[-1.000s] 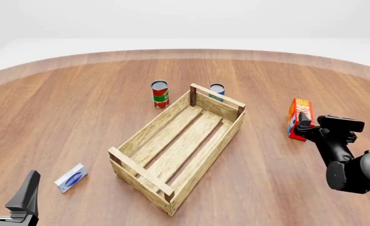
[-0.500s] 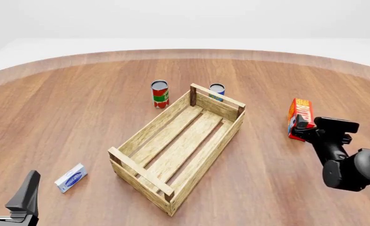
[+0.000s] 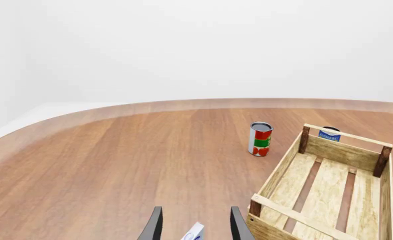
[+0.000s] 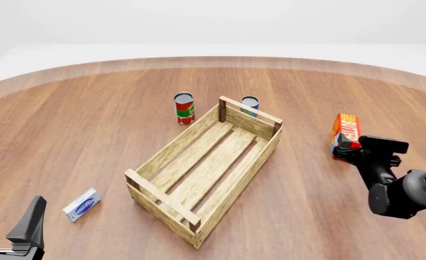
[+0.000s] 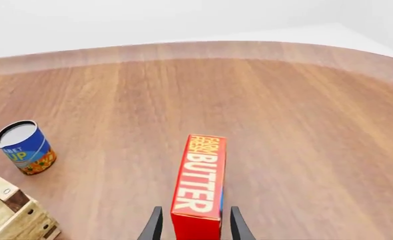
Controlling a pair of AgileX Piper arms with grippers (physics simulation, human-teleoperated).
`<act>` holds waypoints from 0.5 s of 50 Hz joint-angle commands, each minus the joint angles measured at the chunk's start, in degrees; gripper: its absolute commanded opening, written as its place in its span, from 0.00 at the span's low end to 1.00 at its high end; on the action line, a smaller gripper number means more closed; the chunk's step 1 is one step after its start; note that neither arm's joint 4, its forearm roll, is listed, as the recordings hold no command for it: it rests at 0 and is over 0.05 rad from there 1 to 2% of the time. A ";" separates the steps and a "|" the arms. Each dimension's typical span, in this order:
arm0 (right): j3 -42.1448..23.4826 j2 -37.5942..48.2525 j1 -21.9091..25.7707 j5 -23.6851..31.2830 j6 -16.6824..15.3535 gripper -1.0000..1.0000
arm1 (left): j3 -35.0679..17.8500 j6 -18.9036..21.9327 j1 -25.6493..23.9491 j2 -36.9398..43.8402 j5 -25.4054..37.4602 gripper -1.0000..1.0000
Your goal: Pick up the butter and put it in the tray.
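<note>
The butter (image 4: pixel 346 131) is a red-orange carton lying flat on the table, right of the tray (image 4: pixel 171 147), a large wooden-slat crate. My right gripper (image 4: pixel 348 150) is open at the butter's near side, low down. In the right wrist view the butter (image 5: pixel 200 185) lies between the two fingers (image 5: pixel 154 223), with a small gap on each side. My left gripper (image 4: pixel 9 218) is open and empty at the near left edge. In the left wrist view its fingers (image 3: pixel 155 226) frame the top of a small box.
A red-and-green can (image 4: pixel 184 108) stands beyond the tray's far left corner and a blue can (image 4: pixel 250 103) behind its far end. The blue can also shows in the right wrist view (image 5: pixel 24 147). A small white-and-blue flat box (image 4: pixel 81 204) lies near my left gripper.
My right gripper has moved left and slightly down at the butter, so its fingers now straddle the carton's lower part. The left arm and the other objects have not moved.
</note>
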 commanded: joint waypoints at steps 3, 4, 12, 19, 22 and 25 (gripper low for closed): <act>-0.52 1.37 0.20 -0.27 0.20 1.00 | 0.00 0.00 0.00 0.00 0.00 1.00; -0.64 1.43 0.13 -0.22 0.02 1.00 | 0.00 0.00 0.00 0.00 0.00 1.00; -1.44 2.14 0.09 0.05 0.10 1.00 | 0.00 0.00 0.00 0.00 0.00 1.00; -1.85 2.82 0.14 0.00 -0.15 1.00 | 0.00 0.00 0.00 0.00 0.00 1.00; -2.37 3.29 0.00 0.25 -0.04 1.00 | 0.00 0.00 0.00 0.00 0.00 1.00; -2.72 3.55 0.07 0.39 -0.06 1.00 | 0.00 0.00 0.00 0.00 0.00 1.00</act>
